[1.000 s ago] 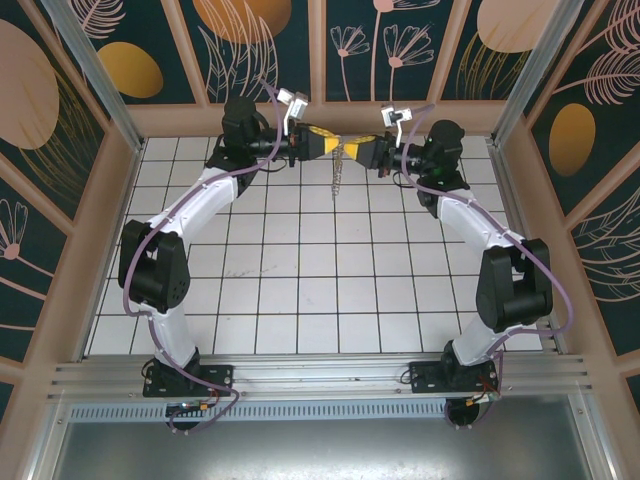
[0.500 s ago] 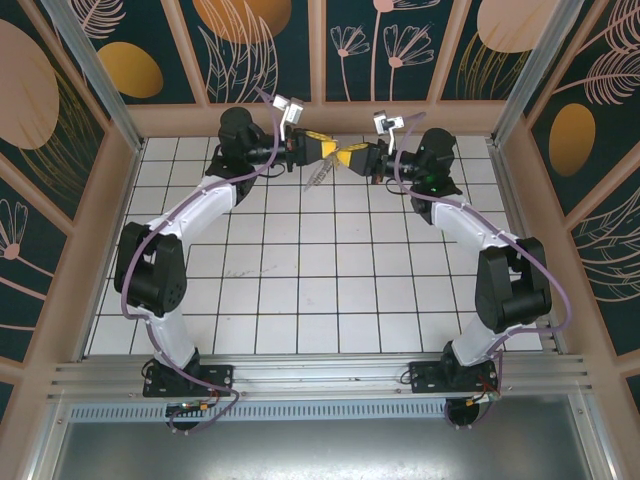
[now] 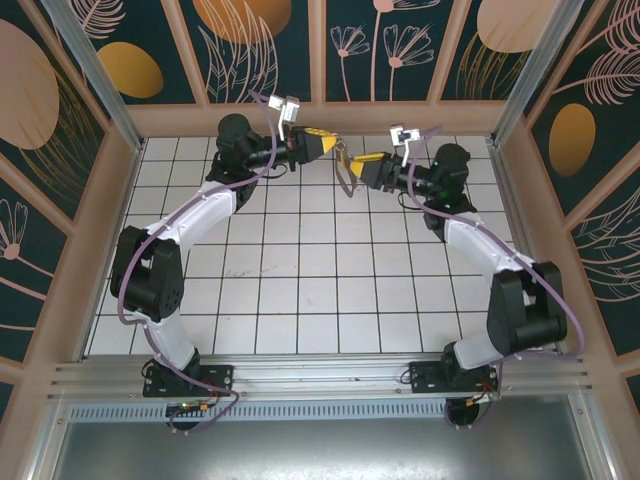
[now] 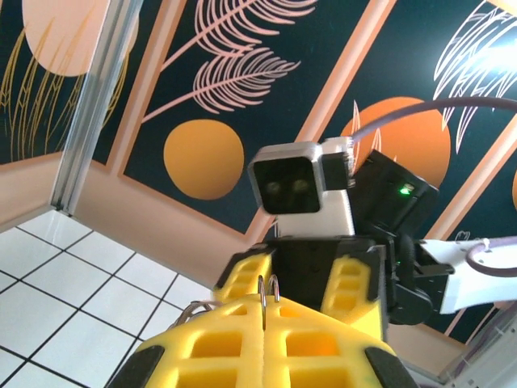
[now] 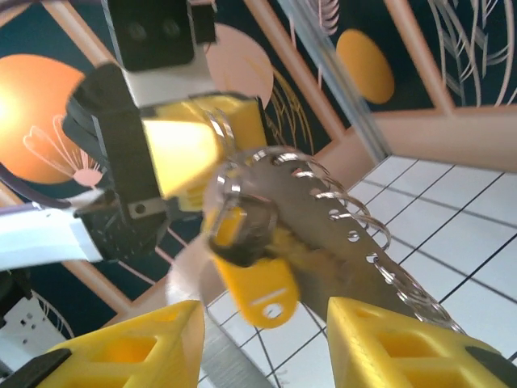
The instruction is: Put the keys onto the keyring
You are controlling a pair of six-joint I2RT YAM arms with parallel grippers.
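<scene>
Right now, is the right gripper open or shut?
Open. The right gripper has its fingers well apart; the keyring hangs from the shut left gripper.

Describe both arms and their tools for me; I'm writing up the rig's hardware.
Both the left arm and right arm have white links between bulky black joints, trailed by a looping purple cable. The left tool and right tool have chunky yellow fingers on black bodies, each topped by a small silver camera box.

Yellow left tool (image 4: 264,317); grey keyring (image 5: 319,206); white-tiled floor (image 3: 300,280).
</scene>
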